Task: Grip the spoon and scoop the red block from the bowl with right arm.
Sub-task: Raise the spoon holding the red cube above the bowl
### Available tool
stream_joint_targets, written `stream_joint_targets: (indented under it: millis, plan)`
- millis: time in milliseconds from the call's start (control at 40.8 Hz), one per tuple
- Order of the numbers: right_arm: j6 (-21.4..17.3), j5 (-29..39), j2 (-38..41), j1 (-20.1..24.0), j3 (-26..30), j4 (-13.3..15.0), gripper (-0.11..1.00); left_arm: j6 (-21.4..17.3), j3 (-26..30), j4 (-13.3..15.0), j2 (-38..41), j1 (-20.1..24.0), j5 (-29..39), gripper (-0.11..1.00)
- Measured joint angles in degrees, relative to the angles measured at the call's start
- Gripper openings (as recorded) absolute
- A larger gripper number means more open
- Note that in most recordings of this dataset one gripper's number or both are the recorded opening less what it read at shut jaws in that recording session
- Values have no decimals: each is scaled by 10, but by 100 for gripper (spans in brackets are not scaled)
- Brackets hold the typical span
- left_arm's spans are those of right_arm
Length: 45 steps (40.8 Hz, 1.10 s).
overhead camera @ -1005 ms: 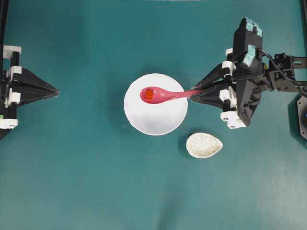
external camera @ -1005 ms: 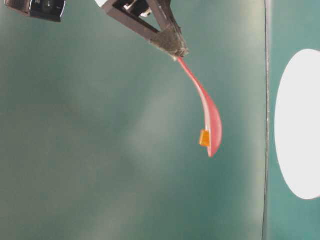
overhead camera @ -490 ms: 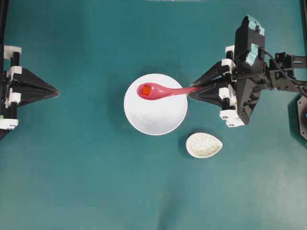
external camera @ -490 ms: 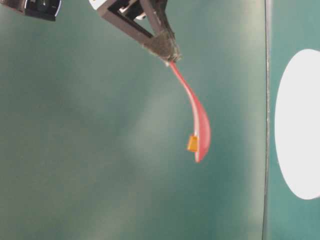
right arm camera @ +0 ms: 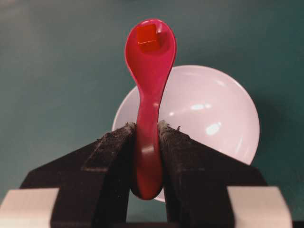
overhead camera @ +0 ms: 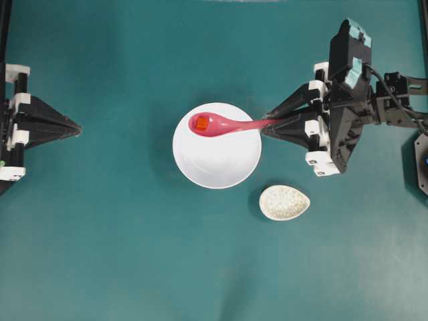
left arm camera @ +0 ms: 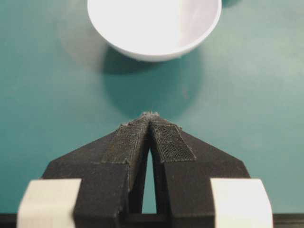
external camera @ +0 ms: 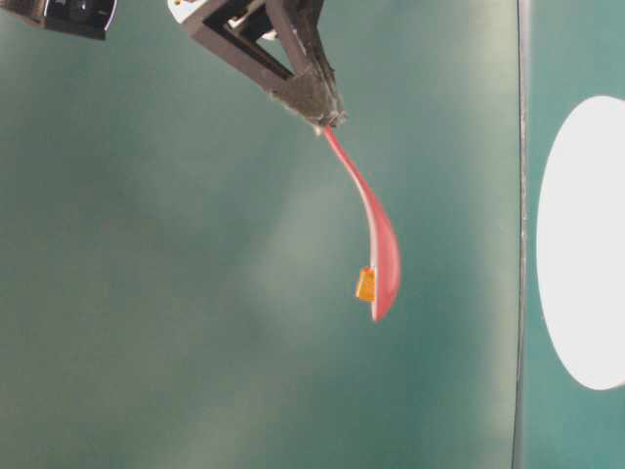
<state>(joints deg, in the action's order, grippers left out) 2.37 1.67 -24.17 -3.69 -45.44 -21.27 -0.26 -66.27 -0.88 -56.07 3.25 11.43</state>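
Observation:
My right gripper (overhead camera: 266, 127) is shut on the handle of the pink-red spoon (overhead camera: 224, 125), and the wrist view shows both pads pressed against that handle (right arm camera: 147, 142). The spoon is held in the air above the white bowl (overhead camera: 217, 160). A small red block (overhead camera: 202, 123) lies in the spoon's scoop, near its tip (right arm camera: 147, 34). From table level, the spoon (external camera: 381, 254) hangs off the gripper tip with the block (external camera: 365, 284) in it. My left gripper (overhead camera: 77, 127) is shut and empty, far left of the bowl (left arm camera: 152, 47).
A small speckled cream teardrop dish (overhead camera: 284, 202) sits on the teal table just right of and below the bowl. The right arm's body (overhead camera: 348, 100) fills the upper right. The left gripper is in the air at the left edge.
The spoon with the block in it has shifted left and toward the bowl's upper rim, rising a little. The right gripper followed. The left arm stayed still.

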Motion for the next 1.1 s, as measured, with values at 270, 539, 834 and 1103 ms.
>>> stream_joint_targets:
  millis: [270, 539, 834, 1103]
  plan:
    - [0, 13, -1, 0, -1, 0, 24, 0, 0, 0, -2, 1, 1, 0]
    - [1, 13, -1, 0, -1, -1, 24, 0, 1, 0, -2, 0, 1, 0]
    - [0, 14, 0, 0, -1, -1, 24, 2, 2, 0, -2, 0, 1, 0]
    - [-2, 26, 0, 0, -1, -1, 24, 5, 4, 0, -2, 0, 0, 0]
